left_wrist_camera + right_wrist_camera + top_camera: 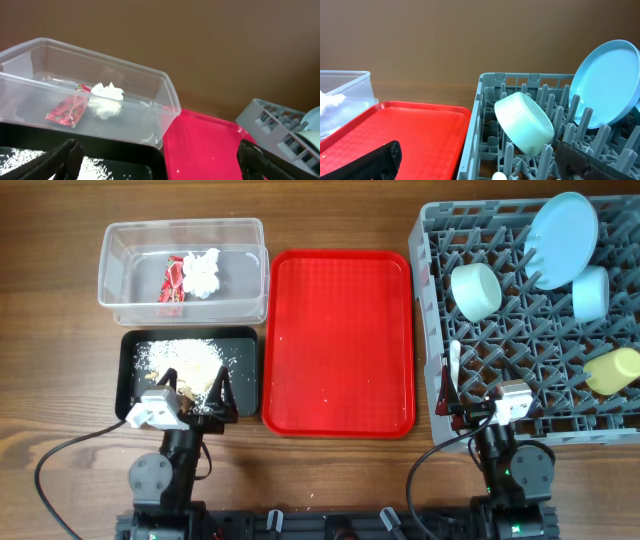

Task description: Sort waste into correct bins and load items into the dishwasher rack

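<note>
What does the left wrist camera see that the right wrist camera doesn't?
Only left wrist: the red wrapper and the black tray with crumbs. Only right wrist: the pale green bowl whole, tipped on its side. Both: the clear tub, red tray and grey rack.

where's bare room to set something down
The flat red plastic tray, between the clear plastic tub and the grey pegged rack, is nearly bare. Bare wooden table left of the tub too. Crowded: the rack's far side and the shallow black tray.
</note>
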`<state>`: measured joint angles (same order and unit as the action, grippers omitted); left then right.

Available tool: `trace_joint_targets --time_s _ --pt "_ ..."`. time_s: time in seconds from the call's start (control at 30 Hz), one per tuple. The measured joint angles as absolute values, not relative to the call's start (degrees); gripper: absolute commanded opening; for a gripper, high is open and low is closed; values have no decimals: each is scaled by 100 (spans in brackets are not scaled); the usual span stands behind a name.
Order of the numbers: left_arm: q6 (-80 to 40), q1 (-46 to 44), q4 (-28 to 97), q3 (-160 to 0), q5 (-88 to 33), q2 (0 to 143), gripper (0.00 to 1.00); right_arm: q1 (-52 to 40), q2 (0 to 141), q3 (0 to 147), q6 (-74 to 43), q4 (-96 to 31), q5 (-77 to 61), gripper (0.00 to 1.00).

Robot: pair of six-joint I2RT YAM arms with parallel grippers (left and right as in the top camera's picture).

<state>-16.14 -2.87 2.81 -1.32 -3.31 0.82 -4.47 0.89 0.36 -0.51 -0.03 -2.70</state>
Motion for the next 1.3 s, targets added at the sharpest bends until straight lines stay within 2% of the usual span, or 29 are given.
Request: trace_joint_targets --time_s 1.3 --pt "-1376 -287 412 -78 -329 80 100 -447 89 36 -49 -1 -270 100"
